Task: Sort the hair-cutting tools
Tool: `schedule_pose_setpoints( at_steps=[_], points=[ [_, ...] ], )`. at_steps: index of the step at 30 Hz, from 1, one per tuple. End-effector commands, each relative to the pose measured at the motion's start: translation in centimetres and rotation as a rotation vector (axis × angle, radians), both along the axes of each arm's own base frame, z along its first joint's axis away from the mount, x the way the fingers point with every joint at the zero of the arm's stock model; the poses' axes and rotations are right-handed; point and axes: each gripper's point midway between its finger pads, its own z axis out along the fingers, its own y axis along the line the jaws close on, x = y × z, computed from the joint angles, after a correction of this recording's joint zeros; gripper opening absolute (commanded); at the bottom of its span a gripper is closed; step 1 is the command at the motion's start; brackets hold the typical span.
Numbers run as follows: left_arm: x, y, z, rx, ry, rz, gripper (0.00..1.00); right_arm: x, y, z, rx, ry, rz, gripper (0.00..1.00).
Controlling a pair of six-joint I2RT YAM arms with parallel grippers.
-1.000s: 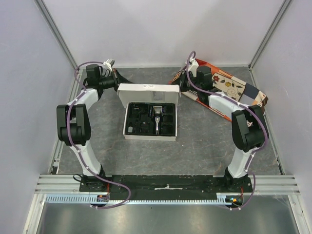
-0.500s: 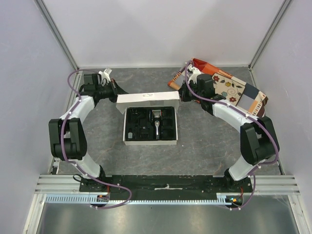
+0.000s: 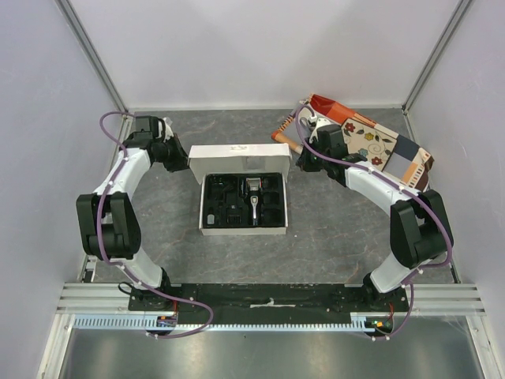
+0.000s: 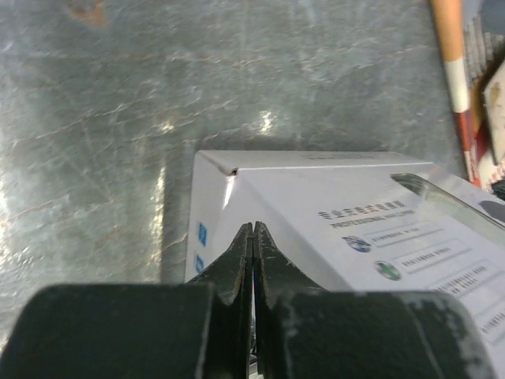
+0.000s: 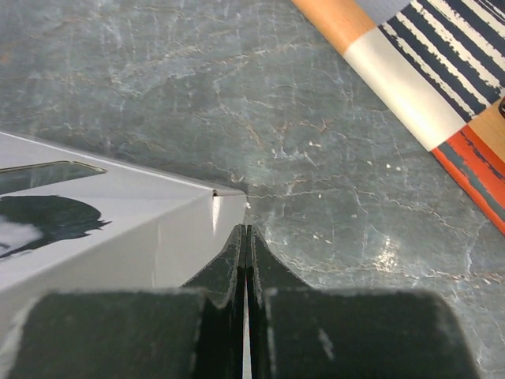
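The white box's tray (image 3: 203,227) sits mid-table. In its black insert lie the black-and-silver clipper (image 3: 254,195) and several black comb attachments (image 3: 225,201); I cannot make out the cable. The white lid (image 3: 237,155) is folded back behind the tray. My left gripper (image 3: 183,156) is shut at the lid's left end; in the left wrist view its jaws (image 4: 252,227) are beside the lid's (image 4: 355,213) side edge. My right gripper (image 3: 293,160) is shut at the lid's right corner, and its jaws (image 5: 245,229) are beside the lid (image 5: 102,229) edge.
A patterned fabric bag (image 3: 375,144) with an orange-and-white handle (image 3: 286,133) lies at the back right, close behind my right gripper. The handle also shows in the left wrist view (image 4: 451,63) and the right wrist view (image 5: 394,63). Walls enclose the grey table.
Both grippers have moved down and apart; the lid is still folded back behind the tray. The tray's contents have not moved.
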Motion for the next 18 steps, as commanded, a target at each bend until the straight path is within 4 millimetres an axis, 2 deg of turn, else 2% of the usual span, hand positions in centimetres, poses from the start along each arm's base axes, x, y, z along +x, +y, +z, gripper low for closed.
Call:
schedule_pose_setpoints(
  at_steps=[1,5,13,18],
  points=[
    [-1.6,1.0,-1.3,0.083,0.048,-0.016,0.02,0.6,-0.3,1.7,-0.035,-0.048,-0.002,0.00],
    [-2.5,0.4,-2.1,0.050,0.073,-0.046,0.02,0.6,0.0,1.5,-0.021,-0.044,0.010,0.00],
    [-3.4,-1.4,-2.0,-0.057,0.060,-0.092,0.02,0.0,1.3,1.4,0.024,-0.033,0.046,0.00],
    [-4.0,-1.7,-3.0,-0.075,0.062,-0.103,0.02,-0.7,2.5,1.0,0.044,-0.023,0.067,0.00]
  ],
)
